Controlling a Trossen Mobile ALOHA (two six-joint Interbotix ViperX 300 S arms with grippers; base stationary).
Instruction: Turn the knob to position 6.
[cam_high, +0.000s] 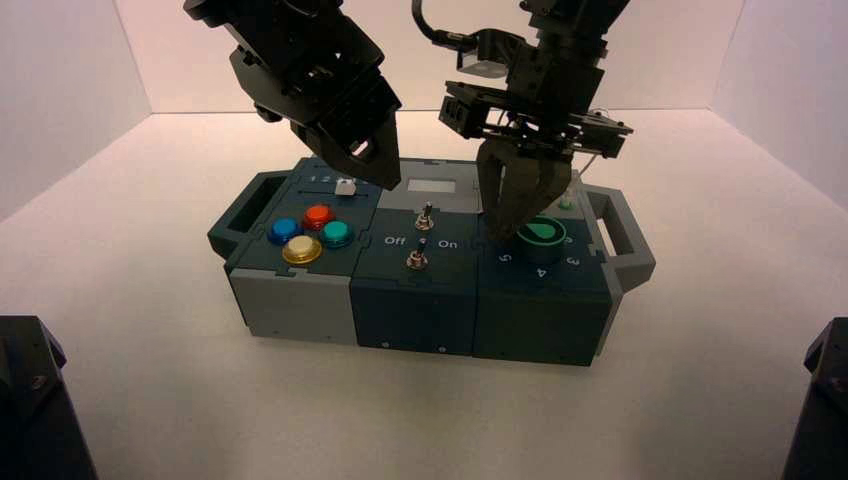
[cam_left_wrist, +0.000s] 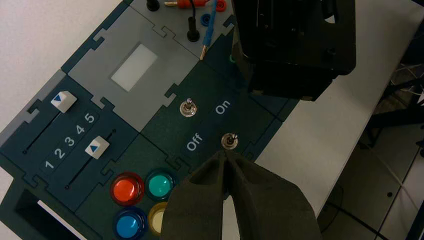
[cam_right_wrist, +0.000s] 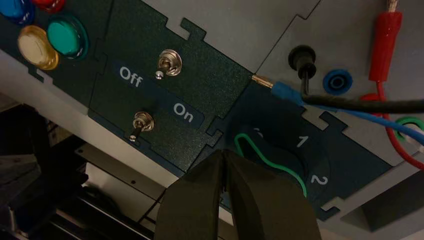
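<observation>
The knob (cam_high: 541, 232), dark teal with a green teardrop top, sits on the box's right section. Its green outline (cam_right_wrist: 272, 161) also shows in the right wrist view, with white numerals 1 (cam_right_wrist: 301, 141) and 2 (cam_right_wrist: 319, 179) beside it. Digits 5, 4 and 3 run along its front in the high view. Position 6 is hidden from me. My right gripper (cam_high: 506, 232) is shut on nothing, its tips (cam_right_wrist: 223, 152) just off the knob's left edge. My left gripper (cam_high: 371, 160) hangs shut and empty above the box's back left, over the toggle switches (cam_left_wrist: 226, 153).
Two metal toggle switches (cam_high: 420, 238) stand between the Off and On labels. Coloured push buttons (cam_high: 308, 232) fill the front left, with two sliders (cam_left_wrist: 80, 122) behind them. A black wire plugs in behind the knob; the red and blue plugs lie loose. The box has a handle at each end (cam_high: 628, 235).
</observation>
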